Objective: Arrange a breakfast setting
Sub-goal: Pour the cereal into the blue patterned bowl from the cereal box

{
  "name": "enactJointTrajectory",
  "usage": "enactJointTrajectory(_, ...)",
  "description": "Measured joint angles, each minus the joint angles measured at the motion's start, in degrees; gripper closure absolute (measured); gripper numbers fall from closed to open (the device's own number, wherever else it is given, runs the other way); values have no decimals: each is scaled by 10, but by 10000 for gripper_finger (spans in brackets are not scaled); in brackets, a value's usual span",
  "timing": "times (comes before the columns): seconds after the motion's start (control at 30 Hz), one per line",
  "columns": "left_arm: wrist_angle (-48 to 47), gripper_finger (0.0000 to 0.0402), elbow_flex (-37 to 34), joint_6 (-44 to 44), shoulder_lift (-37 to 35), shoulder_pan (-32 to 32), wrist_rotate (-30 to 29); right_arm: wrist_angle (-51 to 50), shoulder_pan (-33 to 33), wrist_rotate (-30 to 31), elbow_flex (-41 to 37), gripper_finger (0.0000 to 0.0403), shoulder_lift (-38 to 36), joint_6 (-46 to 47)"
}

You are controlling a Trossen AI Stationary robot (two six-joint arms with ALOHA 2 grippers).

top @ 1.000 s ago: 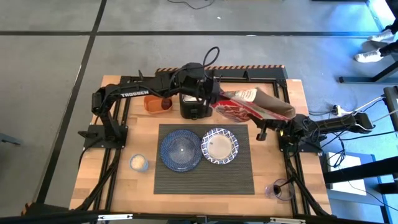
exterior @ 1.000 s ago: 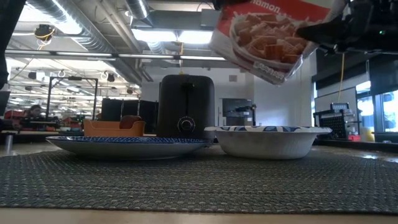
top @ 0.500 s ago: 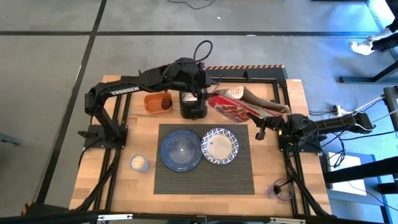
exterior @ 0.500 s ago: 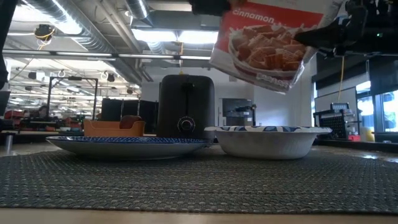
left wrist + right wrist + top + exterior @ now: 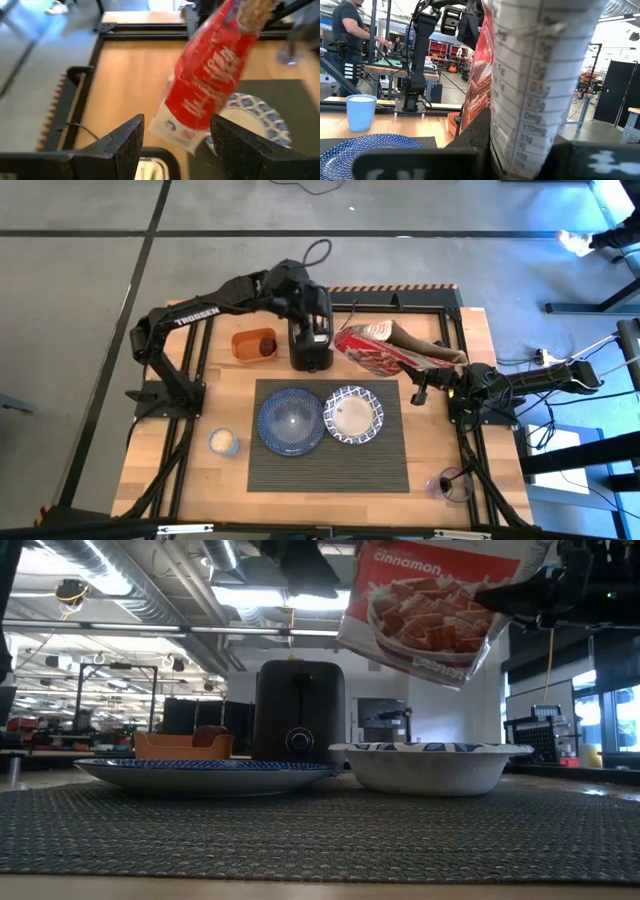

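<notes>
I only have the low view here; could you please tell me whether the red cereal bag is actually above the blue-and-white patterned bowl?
Observer: No. From above, the red plastic cereal bag hangs beyond the far edge of the dark grey ribbed placemat, beside the black toaster, not over the blue-and-white patterned bowl.
Operator: Thank you. Which arm holds it?
Observer: The right tool is clamped on the bag's end away from the toaster.
Operator: And the left tool?
Observer: The left tool hovers over the toaster, fingers apart, holding nothing.
</notes>
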Motion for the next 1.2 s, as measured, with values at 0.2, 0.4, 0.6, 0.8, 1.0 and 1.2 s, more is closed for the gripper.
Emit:
enactJointTrajectory(0.2, 102, 181, -117, -26, -74, 11, 9, 0, 0, -1, 0, 364, 0, -6)
enactJointTrajectory(0.4, 277, 181, -286, -48, -195, 6, -15, -10, 0, -26, 0, 365, 0, -8)
enactJointTrajectory(0.6, 405, 181, -404, -60, -266, -16, -14, 10, 0, -46, 9, 365, 0, 3)
enactJointTrajectory(0.8, 443, 181, -450, -76, -272, -40, -14, -2, 0, -46, 31, 365, 2, 5)
enactJointTrajectory(1.0, 427, 181, -450, -86, -267, -59, -18, 5, 0, -66, 62, 365, 30, 6)
enactJointTrajectory(1.2, 414, 181, -450, -104, -267, -72, -43, 19, 0, -76, 103, 365, 83, -8)
